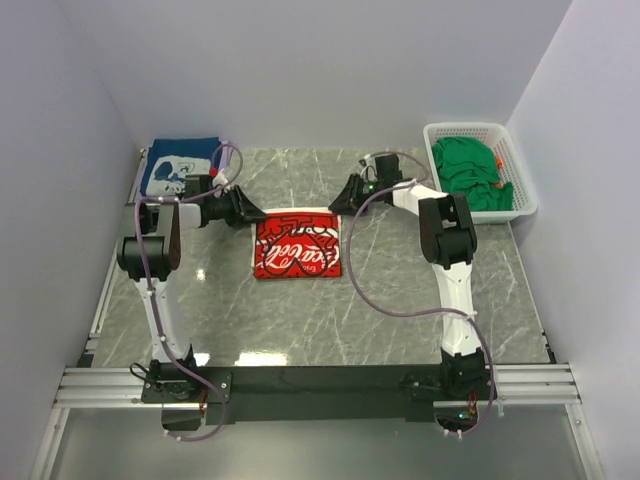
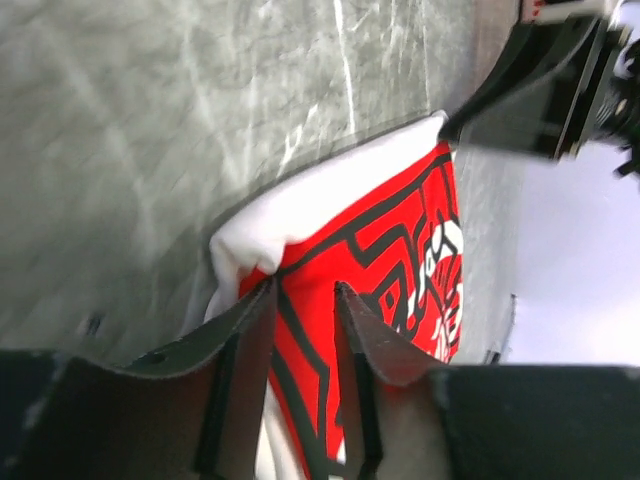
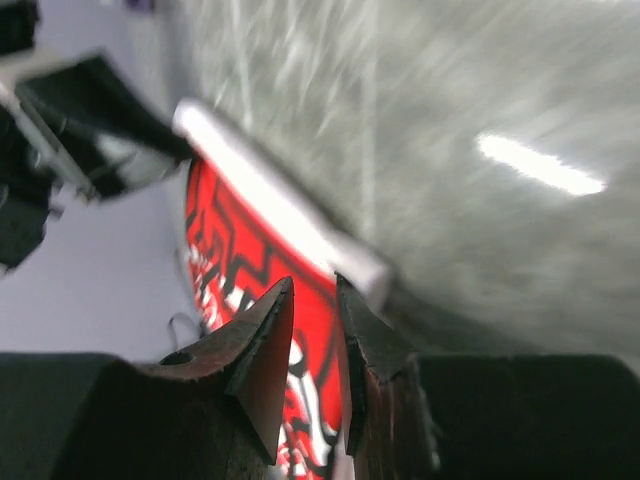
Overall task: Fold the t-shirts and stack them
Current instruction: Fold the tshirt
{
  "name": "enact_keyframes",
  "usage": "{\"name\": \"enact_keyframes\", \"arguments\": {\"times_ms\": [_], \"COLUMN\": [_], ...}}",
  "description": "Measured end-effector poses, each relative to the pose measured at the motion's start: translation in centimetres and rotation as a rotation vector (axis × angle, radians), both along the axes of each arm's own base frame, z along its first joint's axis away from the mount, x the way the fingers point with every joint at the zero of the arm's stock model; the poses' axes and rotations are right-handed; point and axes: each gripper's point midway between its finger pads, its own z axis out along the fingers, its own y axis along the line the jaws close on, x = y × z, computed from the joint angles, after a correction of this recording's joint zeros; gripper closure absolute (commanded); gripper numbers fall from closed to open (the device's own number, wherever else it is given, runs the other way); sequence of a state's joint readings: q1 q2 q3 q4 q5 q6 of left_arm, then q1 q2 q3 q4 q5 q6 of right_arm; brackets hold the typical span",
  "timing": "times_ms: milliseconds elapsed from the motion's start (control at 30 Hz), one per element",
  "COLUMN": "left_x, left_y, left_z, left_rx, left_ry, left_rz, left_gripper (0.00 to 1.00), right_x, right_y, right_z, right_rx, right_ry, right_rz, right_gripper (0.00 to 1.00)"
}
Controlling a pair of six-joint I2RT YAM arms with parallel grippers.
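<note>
The white t-shirt with the red lettering print (image 1: 297, 245) lies folded into a flat rectangle at the table's middle. My left gripper (image 1: 262, 214) is low over its far left corner, and my right gripper (image 1: 336, 203) is over its far right corner. In the left wrist view the left gripper (image 2: 306, 286) stands open, and the red print (image 2: 400, 230) shows through the gap. The right gripper (image 3: 315, 280) is likewise open just above the shirt's edge (image 3: 240, 240). A folded navy t-shirt (image 1: 180, 166) rests at the far left. Green t-shirts (image 1: 470, 172) fill the basket.
The white lattice basket (image 1: 522, 170) stands at the far right against the wall. Walls close in the table on the left, back and right. The arms' bases and a metal rail (image 1: 320, 385) run along the near edge.
</note>
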State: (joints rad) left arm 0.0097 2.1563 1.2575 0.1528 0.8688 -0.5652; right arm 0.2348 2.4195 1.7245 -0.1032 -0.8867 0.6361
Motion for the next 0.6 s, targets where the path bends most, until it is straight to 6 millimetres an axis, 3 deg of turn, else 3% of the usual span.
{"name": "enact_keyframes", "arguments": {"times_ms": [133,233,300,367,433,533,567,600], "left_x": [-1.4,-2.3,-2.3,-2.6,-3.2,-4.2,-4.5,-4.8], "left_y": [1.4,3.1,4.7,6.6,9.2,13.8,15.2,16.6], "left_z": [1.8,6.4,11.1,16.0,20.7,26.2,27.0,27.7], "left_rx": [0.050,0.129,0.192,0.256,0.325,0.399,0.412,0.421], "left_ry": [-0.048,-0.160,-0.292,-0.425,-0.535,-0.630,-0.636,-0.635], "left_rz": [0.020,0.044,0.074,0.116,0.180,0.305,0.341,0.376], "left_gripper": [0.52,0.38,0.24,0.08,0.01,0.01,0.01,0.01], "right_x": [2.7,3.6,3.1,1.7,-0.4,-3.8,-6.3,-7.8], "right_y": [-1.9,-3.0,-3.1,-2.4,-0.7,2.5,5.3,6.7], "right_z": [0.4,1.2,2.3,4.3,7.4,12.4,13.9,15.0], "right_rx": [-0.088,-0.157,-0.213,-0.274,-0.330,-0.394,-0.400,-0.410], "right_ry": [-0.059,-0.128,-0.175,-0.248,-0.356,-0.547,-0.622,-0.681], "right_rz": [-0.059,-0.063,-0.039,0.006,0.071,0.166,0.233,0.271], "right_gripper": [0.66,0.61,0.59,0.55,0.54,0.53,0.53,0.53]}}
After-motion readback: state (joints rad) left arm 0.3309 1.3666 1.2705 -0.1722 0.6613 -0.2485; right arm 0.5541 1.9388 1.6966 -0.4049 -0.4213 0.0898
